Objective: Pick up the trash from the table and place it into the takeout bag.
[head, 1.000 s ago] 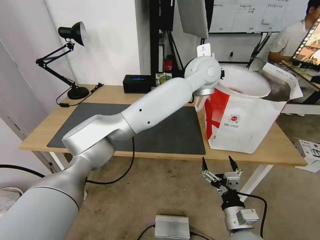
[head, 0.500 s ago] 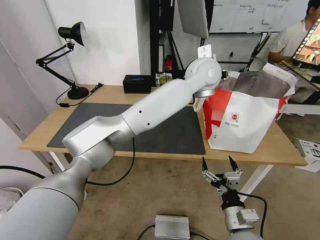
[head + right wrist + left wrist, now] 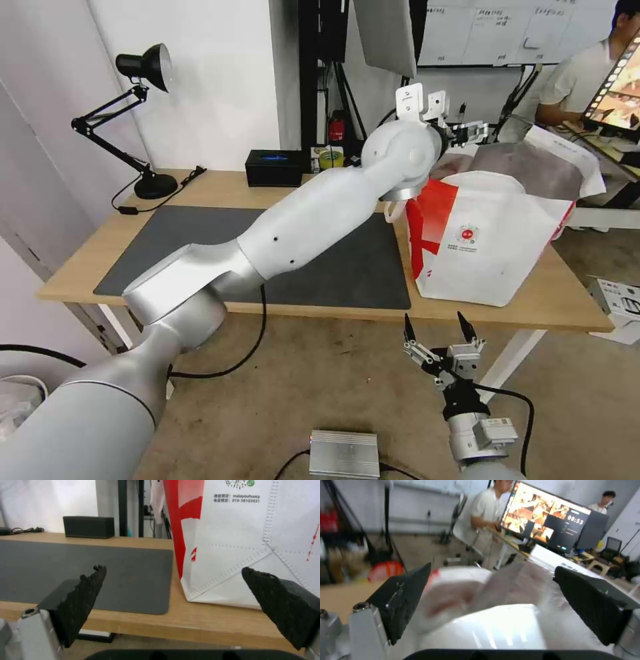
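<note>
The takeout bag [image 3: 493, 247], white and red, stands at the right end of the table [image 3: 87, 260] with its mouth open and its silvery lining showing. My left gripper [image 3: 470, 130] hovers open just above the bag's back left rim, holding nothing. In the left wrist view, blurred white and reddish shapes lie below the left gripper [image 3: 493, 567]; I cannot tell what they are. The trash shows in the bag's mouth. My right gripper [image 3: 435, 320] hangs open in front of the table's front edge, facing the takeout bag [image 3: 240, 542] and the dark grey mat [image 3: 83, 567].
A black desk lamp [image 3: 143, 67] stands at the back left. A black box [image 3: 273, 167] and a tape roll [image 3: 328, 159] sit along the back edge. A silver box [image 3: 345, 453] lies on the floor in front, and a white carton [image 3: 620, 300] lies at the right.
A large white round shape at the bag's mouth a second ago has gone down into the bag, its upper part still in sight. The left gripper has risen above the rim. The right arm is still.
</note>
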You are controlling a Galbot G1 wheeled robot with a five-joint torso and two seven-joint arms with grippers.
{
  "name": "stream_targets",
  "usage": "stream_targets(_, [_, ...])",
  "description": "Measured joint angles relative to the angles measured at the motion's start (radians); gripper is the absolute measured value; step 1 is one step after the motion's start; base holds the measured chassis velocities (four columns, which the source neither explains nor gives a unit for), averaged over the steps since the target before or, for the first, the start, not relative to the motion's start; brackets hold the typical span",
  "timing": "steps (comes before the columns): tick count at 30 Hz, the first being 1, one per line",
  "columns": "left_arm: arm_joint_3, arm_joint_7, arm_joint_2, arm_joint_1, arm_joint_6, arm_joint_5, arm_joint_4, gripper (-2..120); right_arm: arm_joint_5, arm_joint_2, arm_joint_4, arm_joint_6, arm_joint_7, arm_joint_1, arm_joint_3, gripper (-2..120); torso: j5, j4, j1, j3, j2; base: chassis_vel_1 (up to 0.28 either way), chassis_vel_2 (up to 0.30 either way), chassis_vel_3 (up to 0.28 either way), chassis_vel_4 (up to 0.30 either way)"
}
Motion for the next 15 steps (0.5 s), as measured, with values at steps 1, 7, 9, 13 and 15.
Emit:
stream_targets(1, [0.0, 0.0, 0.0, 0.0, 0.0, 0.0, 0.0, 100, 0.0, 0.0, 0.0, 0.0, 0.0, 0.0, 0.0, 100, 0.0, 0.0, 0.0, 0.0, 0.0, 0.0, 0.0, 0.0, 0.0])
stream_targets(7, [0.044, 0.14, 0.158, 0.054, -0.079, 0.252, -0.088, 100, 0.0, 0.0, 0.0, 0.0, 0.0, 0.0, 0.0, 100, -0.0002, 0.0005, 0.0, 0.0, 0.0, 0.0, 0.0, 0.0, 0.0])
stream_targets(9, [0.042, 0.14, 0.181, 0.069, -0.1, 0.277, -0.102, 100, 0.0, 0.0, 0.0, 0.0, 0.0, 0.0, 0.0, 100, -0.0003, 0.0005, 0.0, 0.0, 0.0, 0.0, 0.0, 0.0, 0.0])
stream_targets(13, [0.014, 0.126, 0.237, 0.106, -0.136, 0.368, -0.124, 100, 0.0, 0.0, 0.0, 0.0, 0.0, 0.0, 0.0, 100, -0.0004, 0.0003, 0.0, 0.0, 0.0, 0.0, 0.0, 0.0, 0.0])
stream_targets(15, [-0.007, 0.133, 0.284, 0.128, -0.148, 0.408, -0.145, 100, 0.0, 0.0, 0.0, 0.0, 0.0, 0.0, 0.0, 100, -0.0003, 0.0003, 0.0, 0.0, 0.0, 0.0, 0.0, 0.0, 0.0])
